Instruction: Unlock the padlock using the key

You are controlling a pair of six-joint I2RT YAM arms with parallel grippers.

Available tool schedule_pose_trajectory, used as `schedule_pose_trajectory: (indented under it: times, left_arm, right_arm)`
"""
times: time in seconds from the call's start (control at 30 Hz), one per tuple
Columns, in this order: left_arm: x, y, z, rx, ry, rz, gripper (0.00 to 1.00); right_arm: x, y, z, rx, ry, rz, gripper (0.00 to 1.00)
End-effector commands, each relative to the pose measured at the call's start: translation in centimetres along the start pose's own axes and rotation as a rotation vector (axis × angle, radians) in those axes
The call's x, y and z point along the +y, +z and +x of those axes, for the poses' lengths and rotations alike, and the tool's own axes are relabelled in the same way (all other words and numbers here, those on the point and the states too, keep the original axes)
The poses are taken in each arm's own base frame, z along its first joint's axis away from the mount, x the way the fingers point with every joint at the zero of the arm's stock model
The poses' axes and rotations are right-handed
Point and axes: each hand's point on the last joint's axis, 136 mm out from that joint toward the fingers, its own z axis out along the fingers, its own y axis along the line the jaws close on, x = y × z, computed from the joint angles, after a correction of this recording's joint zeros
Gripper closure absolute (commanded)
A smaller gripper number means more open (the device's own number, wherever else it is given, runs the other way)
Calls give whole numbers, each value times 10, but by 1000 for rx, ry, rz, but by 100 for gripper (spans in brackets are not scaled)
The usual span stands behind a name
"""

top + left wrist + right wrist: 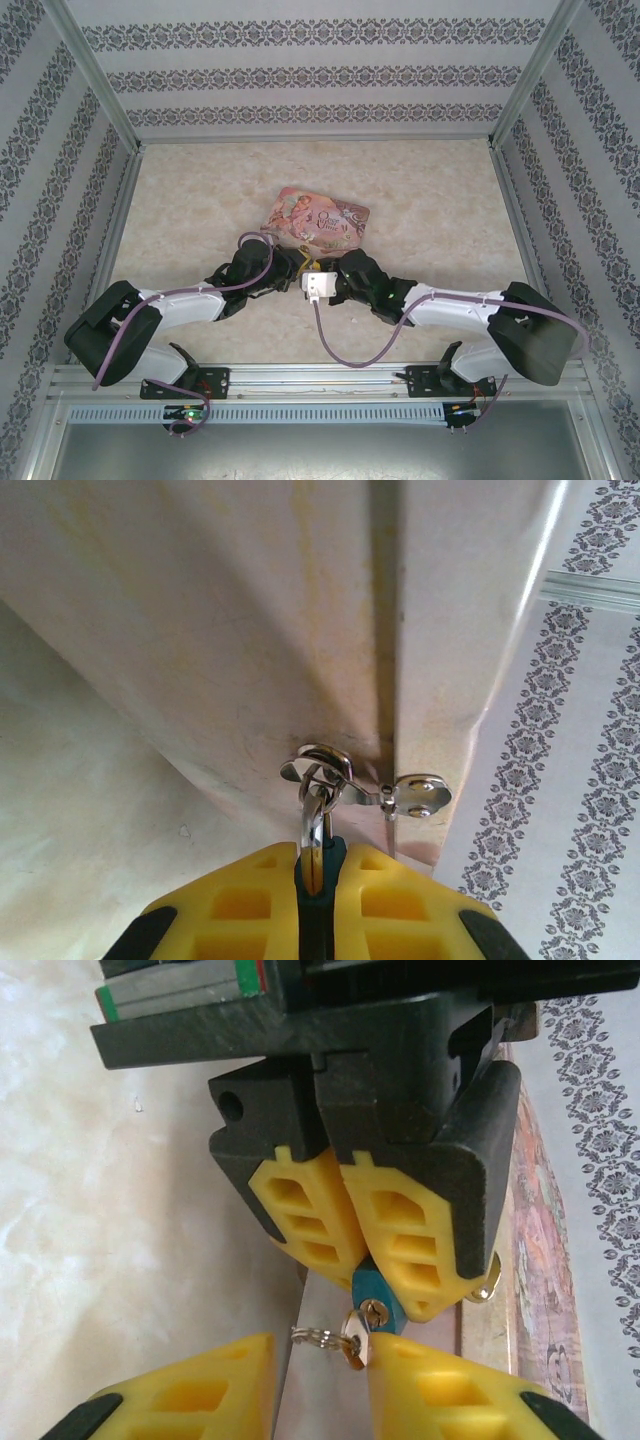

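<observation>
Mid-desk (200, 200), the latched pink tin (318, 220) hides its contents. Hooked through its clasp (420, 795), the padlock (319, 910) runs vertically in the left wrist view, shackle (310, 825) up, left jaws gripping it; right jaws gape around the key (355, 1348).

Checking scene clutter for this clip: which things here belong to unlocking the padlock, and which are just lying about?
In the job:
padlock, pinched in the left gripper
key on its key ring, between the right gripper's parted fingers

Lying about:
pink tin, on the table just beyond both grippers
</observation>
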Motion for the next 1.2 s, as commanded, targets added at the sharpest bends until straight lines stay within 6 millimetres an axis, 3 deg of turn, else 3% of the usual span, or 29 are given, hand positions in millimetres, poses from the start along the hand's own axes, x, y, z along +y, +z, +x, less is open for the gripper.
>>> schedule_pose_trajectory:
  times: [0.0, 0.87, 1.17]
  left_arm:
    - [-31, -5, 9, 30, 7, 92, 100]
    - [-28, 0, 12, 34, -4, 93, 100]
    - [-28, 1, 13, 34, -5, 92, 100]
  right_arm:
    - [-13, 3, -11, -19, 5, 43, 73]
    - [-16, 10, -1, 17, 64, 95, 100]
    - [-23, 10, -3, -4, 162, 129, 100]
